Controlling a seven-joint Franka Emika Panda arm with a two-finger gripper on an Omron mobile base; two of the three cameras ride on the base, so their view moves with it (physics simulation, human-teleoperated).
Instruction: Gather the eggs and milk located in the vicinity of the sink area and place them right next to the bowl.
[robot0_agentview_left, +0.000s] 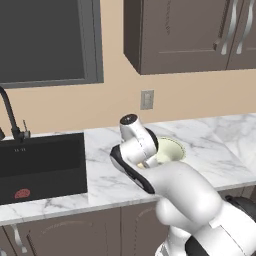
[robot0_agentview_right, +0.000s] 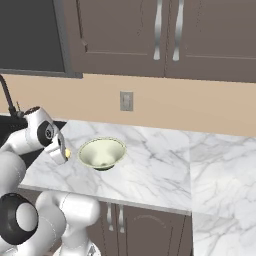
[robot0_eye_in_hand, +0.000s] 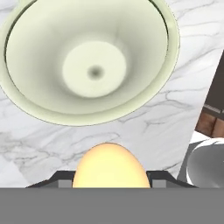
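Observation:
My gripper is shut on the egg, a smooth yellow-orange oval held between the dark fingertips. It hangs just above the marble counter, beside the left rim of the wide cream-green bowl. From the right base view, the egg shows at the gripper, a short way left of the bowl. The arm hides part of the bowl in the left base view. The black sink lies to the left. The milk is out of view.
A black curved faucet stands behind the sink, and a flat red round thing lies in the basin. Dark cabinets hang above the marble counter, which runs on to the right. A wall outlet sits behind the bowl.

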